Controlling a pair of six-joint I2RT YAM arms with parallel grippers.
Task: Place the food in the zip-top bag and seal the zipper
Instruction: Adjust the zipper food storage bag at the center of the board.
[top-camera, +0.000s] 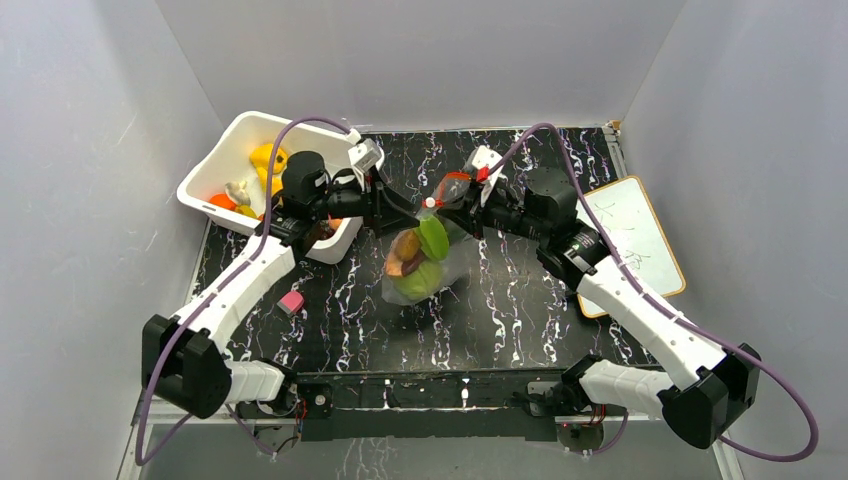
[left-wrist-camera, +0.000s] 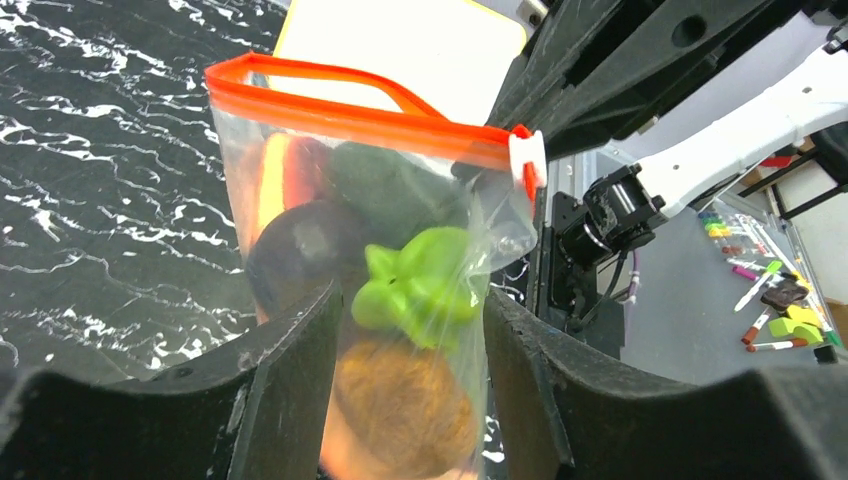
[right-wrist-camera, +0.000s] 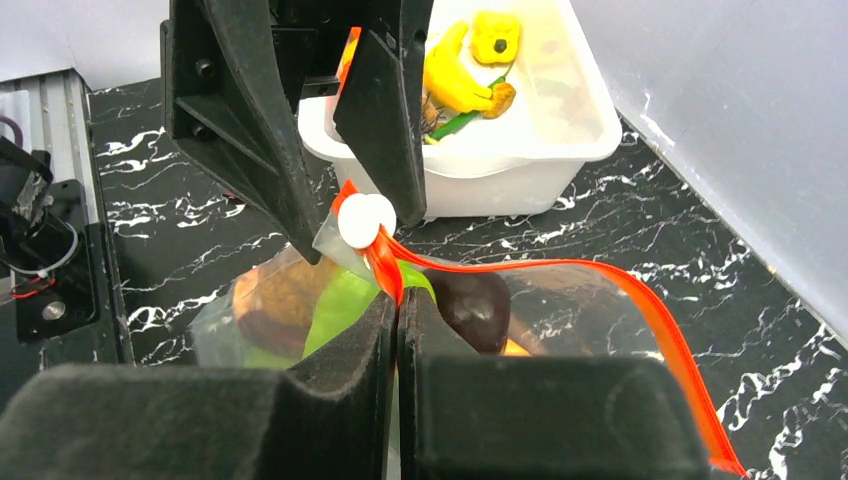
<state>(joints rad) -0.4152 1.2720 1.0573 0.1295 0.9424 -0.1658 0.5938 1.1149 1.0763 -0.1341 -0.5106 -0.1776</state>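
Red-orange zipper (left-wrist-camera: 360, 115) crosswise, bag (left-wrist-camera: 400, 300) mouth-up

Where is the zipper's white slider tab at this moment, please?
In the right wrist view the white slider tab sits centre-left, on the zipper just above the right hand, which pinches that strip, with the white bin behind.

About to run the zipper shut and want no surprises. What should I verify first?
1. Food in the zip-top bag: ok.
2. Right gripper clamped on the zipper: ok.
3. White slider at the zipper's end: ok.
4. Zipper closed: not ok, its strips gape apart.
5. Left gripper holding the bag: cannot tell.
6. White bin emptied: not ok, toys inside.
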